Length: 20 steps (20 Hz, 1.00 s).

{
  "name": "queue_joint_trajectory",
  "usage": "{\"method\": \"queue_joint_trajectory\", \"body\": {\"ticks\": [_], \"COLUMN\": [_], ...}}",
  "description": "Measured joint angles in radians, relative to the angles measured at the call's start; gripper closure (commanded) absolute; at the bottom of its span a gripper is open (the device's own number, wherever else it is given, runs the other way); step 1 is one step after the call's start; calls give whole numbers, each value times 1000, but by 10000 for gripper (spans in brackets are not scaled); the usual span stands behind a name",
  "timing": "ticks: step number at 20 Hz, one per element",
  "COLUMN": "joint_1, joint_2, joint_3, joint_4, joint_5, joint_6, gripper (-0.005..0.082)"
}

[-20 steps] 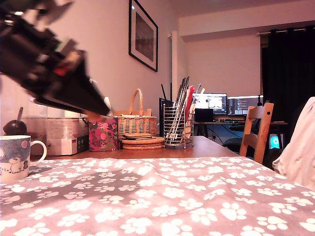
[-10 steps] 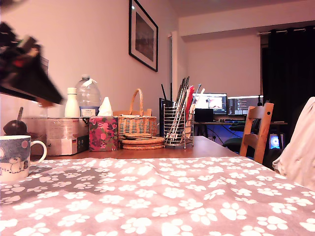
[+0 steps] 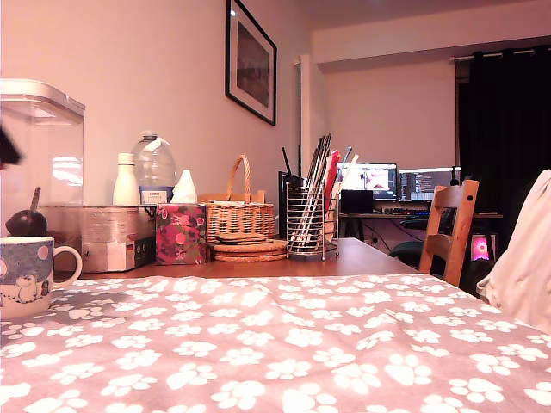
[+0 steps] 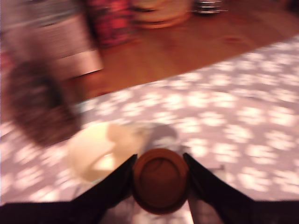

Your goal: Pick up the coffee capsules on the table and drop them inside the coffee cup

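Observation:
In the wrist view my gripper (image 4: 160,159) is shut on an orange-brown coffee capsule (image 4: 160,183), whose round face fills the gap between the two dark fingers (image 4: 119,179). The picture is motion-blurred. Just beyond the capsule, below it, lies the pale open mouth of the coffee cup (image 4: 100,151). In the exterior view the white cup (image 3: 24,275) with its blue animal print stands at the far left on the paw-print cloth. Of the arm, only a dark sliver (image 3: 7,148) shows at the exterior view's left edge, above the cup.
Behind the cup are a dark round object (image 3: 26,224), a clear plastic box (image 3: 43,146), bottles (image 3: 153,170) and a floral tissue box (image 3: 181,234). A wicker basket (image 3: 238,215) and wire utensil holder (image 3: 312,219) stand farther back. A wooden chair (image 3: 452,228) is at the exterior view's right.
The arm has swept towards the exterior view's left, from over the middle-left of the table almost out of frame above the cup. The cup has not moved.

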State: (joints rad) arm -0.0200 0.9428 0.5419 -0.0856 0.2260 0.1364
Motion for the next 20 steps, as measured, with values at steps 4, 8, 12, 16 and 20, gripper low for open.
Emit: {"method": "queue_joint_trajectory", "body": {"ticks": [4, 8, 12, 16, 20], "joint_1": [55, 55, 56, 56, 56], "joint_2": [0, 0, 0, 2, 43], "joint_3": [0, 0, 0, 0, 0], "joint_4": [23, 35, 48, 86, 159], "joint_5": [0, -1, -19, -24, -26], "joint_6": [-26, -27, -27, -27, -48], "gripper": [538, 539, 538, 538, 536]}}
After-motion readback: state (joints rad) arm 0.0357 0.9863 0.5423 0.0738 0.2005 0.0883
